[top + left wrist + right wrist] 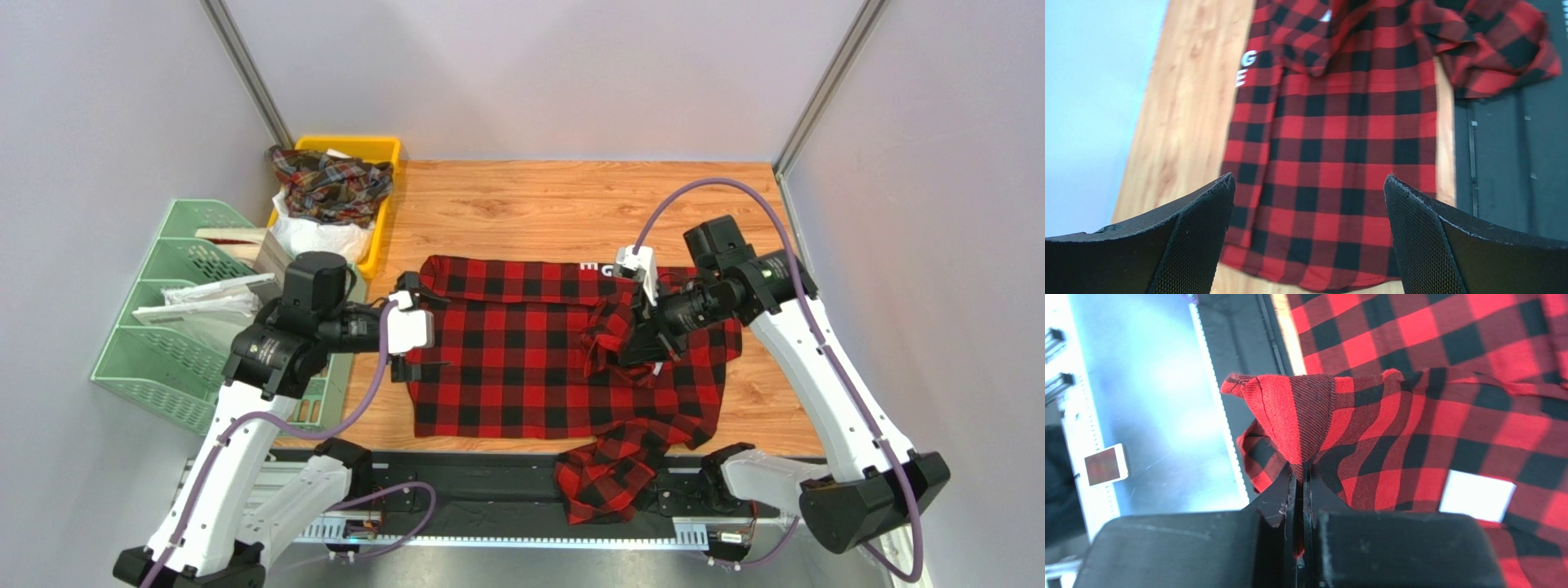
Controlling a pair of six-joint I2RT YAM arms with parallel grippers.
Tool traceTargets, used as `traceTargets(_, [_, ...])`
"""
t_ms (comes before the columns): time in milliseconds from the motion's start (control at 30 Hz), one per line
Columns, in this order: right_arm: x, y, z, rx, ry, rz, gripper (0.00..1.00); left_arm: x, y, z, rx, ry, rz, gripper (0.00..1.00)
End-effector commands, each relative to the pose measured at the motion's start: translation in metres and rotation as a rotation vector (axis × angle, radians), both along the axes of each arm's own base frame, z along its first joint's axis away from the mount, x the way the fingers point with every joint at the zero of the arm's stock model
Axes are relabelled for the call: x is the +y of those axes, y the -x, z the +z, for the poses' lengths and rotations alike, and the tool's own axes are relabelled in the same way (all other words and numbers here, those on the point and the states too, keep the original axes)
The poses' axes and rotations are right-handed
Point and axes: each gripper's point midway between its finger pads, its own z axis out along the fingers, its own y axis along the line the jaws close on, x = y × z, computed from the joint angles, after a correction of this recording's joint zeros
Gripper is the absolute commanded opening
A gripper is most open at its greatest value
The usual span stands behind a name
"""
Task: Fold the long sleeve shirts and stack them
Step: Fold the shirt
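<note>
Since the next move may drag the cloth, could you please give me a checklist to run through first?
1. Right gripper shut on a fold of the red-and-black shirt: ok.
2. Left gripper open, holding nothing: ok.
3. Shirt body lying flat: not ok, its right side is bunched.
4. Sleeve fully on the table: not ok, it hangs over the near edge.
5. How many layers the right gripper pinches: cannot tell.
</note>
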Motion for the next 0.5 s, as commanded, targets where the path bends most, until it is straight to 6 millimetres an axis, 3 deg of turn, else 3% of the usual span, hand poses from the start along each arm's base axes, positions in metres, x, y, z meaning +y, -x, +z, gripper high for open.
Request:
traceTargets(0, [0.004, 0.006, -0.018, 0.126, 0.051, 0.030, 0.00, -0.019, 0.005, -0.009, 0.007, -0.010, -0.086, 0.96])
traceTargets(67, [0.009, -0.009, -0.021, 0.114, 0.077, 0.039, 0.00, -0.031, 0.002, -0.010, 0.063, 0.012, -0.069, 0.96])
traceTargets(133, [0.016, -0.023, -0.024, 0.150, 0.088, 0.064, 0.00, -0.043, -0.008, 0.002, 0.049, 0.066, -0.067, 0.96])
traceTargets(467, [0.033, -0.032, -0.028, 0.229, 0.069, 0.112, 0.03, -0.146, -0.021, 0.000, -0.099, 0.114, -0.177, 0.96])
